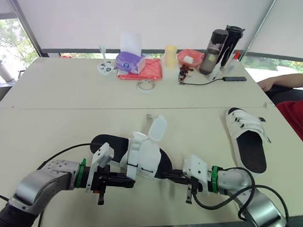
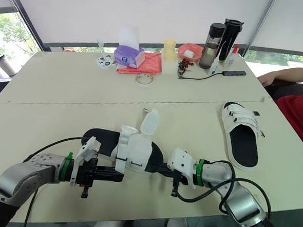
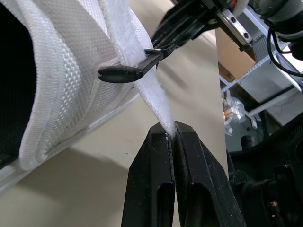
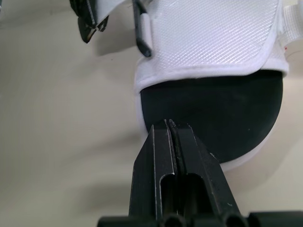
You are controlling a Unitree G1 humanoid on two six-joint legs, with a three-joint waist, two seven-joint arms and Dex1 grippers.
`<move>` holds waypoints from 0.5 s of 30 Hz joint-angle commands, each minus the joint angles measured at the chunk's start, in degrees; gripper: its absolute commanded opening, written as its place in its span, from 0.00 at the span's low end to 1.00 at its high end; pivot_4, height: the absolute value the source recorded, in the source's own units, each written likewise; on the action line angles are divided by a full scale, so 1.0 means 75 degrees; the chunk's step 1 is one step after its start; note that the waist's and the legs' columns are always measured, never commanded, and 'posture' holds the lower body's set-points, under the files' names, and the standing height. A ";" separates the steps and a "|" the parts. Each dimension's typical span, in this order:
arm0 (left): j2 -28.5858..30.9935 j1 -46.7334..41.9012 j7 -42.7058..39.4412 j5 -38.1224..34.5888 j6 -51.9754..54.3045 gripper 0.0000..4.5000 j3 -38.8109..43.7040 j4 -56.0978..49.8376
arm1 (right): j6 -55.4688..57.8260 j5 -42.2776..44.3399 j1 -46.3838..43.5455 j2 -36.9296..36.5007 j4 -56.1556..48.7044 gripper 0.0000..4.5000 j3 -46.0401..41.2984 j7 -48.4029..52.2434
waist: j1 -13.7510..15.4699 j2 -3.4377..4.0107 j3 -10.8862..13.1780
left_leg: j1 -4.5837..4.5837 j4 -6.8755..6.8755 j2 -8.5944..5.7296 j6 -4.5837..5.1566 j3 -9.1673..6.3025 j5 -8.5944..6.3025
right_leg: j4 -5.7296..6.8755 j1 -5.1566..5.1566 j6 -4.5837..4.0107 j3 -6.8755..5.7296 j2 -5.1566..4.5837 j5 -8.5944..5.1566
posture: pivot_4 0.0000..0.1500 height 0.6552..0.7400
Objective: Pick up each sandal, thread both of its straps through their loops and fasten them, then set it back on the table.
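From the head, two sandals lie on the table [image 1: 63,118]: the near sandal [image 1: 138,154] sits at the front edge between the arms, and the far sandal [image 1: 248,137] is well apart to the right, sole down, its bands lying across it. The left gripper [image 1: 132,183] reaches the near sandal's white upper from the left, and the right gripper [image 1: 166,174] meets its end from the right. One loose flap [image 2: 150,121] stands up at the sandal's far side. At the back of the table stand two dark bottles [image 1: 215,44], and a person's arm [image 1: 292,81] rests at the right edge. The left wrist adds the grasp itself: the left pincer is clenched on the tip of a white strap [image 3: 151,90], which runs taut up to the upper, past a black loop [image 3: 128,71] beside it. The right wrist shows the right pincer shut on nothing at the rim of the black sole [image 4: 227,109], just below the white upper.
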 commanded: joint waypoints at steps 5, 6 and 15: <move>-0.0020 -0.0129 -0.0091 -0.0055 0.0027 0.00 -0.0057 -0.0065 | 0.0203 -0.0158 -0.0002 0.0477 0.0566 0.00 0.0536 -0.0037 | -0.0034 -0.0010 0.0001 | 0.0019 0.0001 0.0002 0.0000 0.0002 0.0000 | 0.0031 0.0000 0.0002 0.0001 0.0002 -0.0002 | 1.00 1.00; -0.0023 -0.0130 -0.0091 -0.0054 0.0029 0.00 -0.0065 -0.0065 | 0.0214 -0.0210 -0.0059 0.0564 0.0639 0.00 0.0605 -0.0057 | -0.0039 -0.0011 0.0002 | 0.0028 0.0000 0.0002 0.0000 0.0004 0.0000 | 0.0045 0.0000 0.0003 0.0004 0.0002 -0.0005 | 1.00 1.00; -0.0086 -0.0091 -0.0055 -0.0019 0.0022 0.00 -0.0158 -0.0047 | 0.0520 -0.0481 -0.0784 0.1295 0.1469 0.00 0.0881 -0.0387 | -0.0205 -0.0013 -0.0001 | 0.0059 0.0002 0.0024 0.0000 -0.0003 0.0000 | 0.0078 0.0011 -0.0003 0.0006 0.0016 -0.0003 | 1.00 1.00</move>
